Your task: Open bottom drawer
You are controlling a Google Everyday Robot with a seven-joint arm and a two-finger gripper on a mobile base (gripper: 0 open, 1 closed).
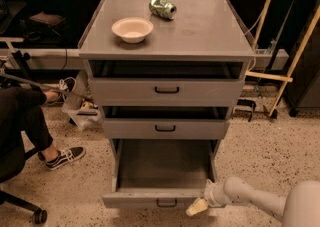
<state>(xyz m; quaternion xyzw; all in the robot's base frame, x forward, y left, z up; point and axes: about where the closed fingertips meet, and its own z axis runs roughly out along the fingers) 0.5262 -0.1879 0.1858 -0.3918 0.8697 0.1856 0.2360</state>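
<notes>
The bottom drawer [160, 198] of the grey cabinet stands pulled far out, its inside bare, with a small black bar handle [166, 203] on its narrow front. My gripper [198, 206] is at the drawer front's right end, just right of the handle, on the end of my white arm [260, 198] that reaches in from the lower right. The two drawers above are pulled out only a little.
A white bowl [132, 29] and a crushed green can [162, 8] lie on the cabinet top [200, 31]. A seated person's leg and shoe [62, 157] are on the floor at left, by an office chair's wheel [37, 216]. Wooden poles [295, 56] lean at right.
</notes>
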